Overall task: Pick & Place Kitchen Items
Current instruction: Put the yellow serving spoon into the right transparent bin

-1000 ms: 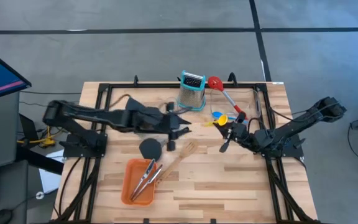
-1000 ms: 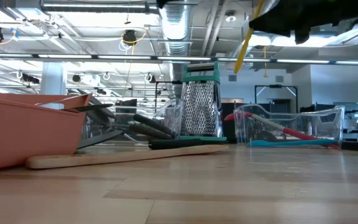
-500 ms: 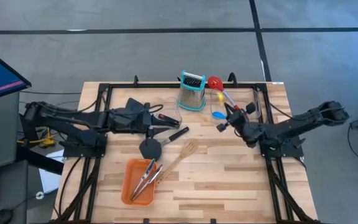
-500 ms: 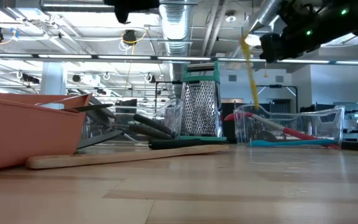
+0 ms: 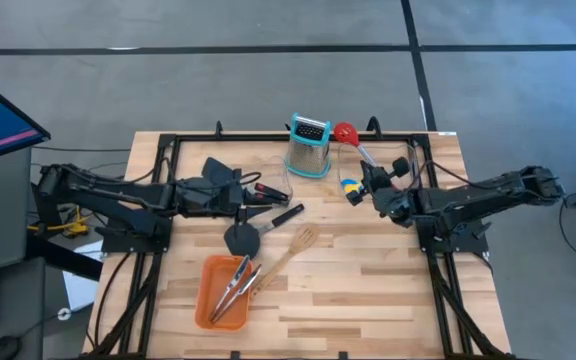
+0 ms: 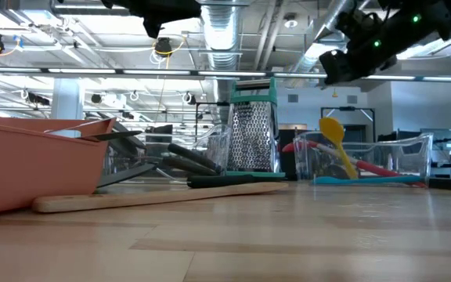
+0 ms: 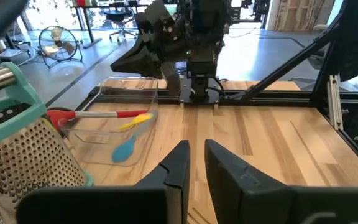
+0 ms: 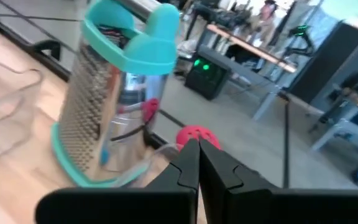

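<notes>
1. The right tool (image 5: pixel 376 186) hangs above the clear plastic bin (image 6: pixel 370 160) at the counter's far right; its dark fingers look pressed together with nothing between them.
2. The left tool (image 5: pixel 251 192) hovers left of centre, fingers a narrow gap apart and empty.
3. Nearest the front edge, the orange rectangular tray (image 5: pixel 222 293) holds steel tongs (image 5: pixel 236 287).
4. Just behind, the wooden slotted spatula (image 5: pixel 290 251) lies diagonally, head towards the right arm, with open wooden counter (image 5: pixel 368 290) around it.
5. The black round-headed spatula (image 5: pixel 243 237) lies just in front of the left tool, handle angled back and right; the left arm is nearer.
6. Farther back, the small yellow spoon (image 6: pixel 337 144) leans in the bin beside the red slotted spoon (image 5: pixel 345 133) and small blue spoon (image 7: pixel 124 149).
7. The steel box grater (image 5: pixel 309 146) stands beside that bin.
</notes>
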Controlling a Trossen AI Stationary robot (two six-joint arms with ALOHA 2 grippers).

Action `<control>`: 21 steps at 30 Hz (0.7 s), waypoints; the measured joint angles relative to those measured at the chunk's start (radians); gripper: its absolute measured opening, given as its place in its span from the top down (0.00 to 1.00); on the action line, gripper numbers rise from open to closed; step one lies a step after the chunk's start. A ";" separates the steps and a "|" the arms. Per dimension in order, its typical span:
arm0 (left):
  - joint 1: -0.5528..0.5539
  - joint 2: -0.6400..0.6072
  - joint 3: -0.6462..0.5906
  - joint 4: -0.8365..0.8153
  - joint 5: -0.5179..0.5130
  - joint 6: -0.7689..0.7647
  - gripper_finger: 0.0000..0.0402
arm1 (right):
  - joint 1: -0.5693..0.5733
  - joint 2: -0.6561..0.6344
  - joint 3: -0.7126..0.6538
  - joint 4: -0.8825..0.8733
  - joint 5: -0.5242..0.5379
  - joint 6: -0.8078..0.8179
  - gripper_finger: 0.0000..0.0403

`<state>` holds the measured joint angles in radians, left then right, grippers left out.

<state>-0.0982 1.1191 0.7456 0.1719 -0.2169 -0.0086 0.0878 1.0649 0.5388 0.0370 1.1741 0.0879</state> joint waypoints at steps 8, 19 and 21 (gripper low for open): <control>0.000 0.000 0.000 0.003 0.003 0.000 0.93 | 0.040 0.000 0.079 -0.009 -0.026 -0.039 1.00; 0.000 0.000 0.000 0.001 0.003 0.000 0.94 | 0.161 0.000 0.232 -0.381 -0.382 0.197 1.00; 0.000 0.000 0.000 0.001 0.003 0.000 0.94 | 0.160 0.003 0.267 -0.543 -0.479 0.330 1.00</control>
<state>-0.0982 1.1191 0.7452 0.1730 -0.2136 -0.0086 0.2481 1.0679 0.8060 -0.5058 0.6950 0.4176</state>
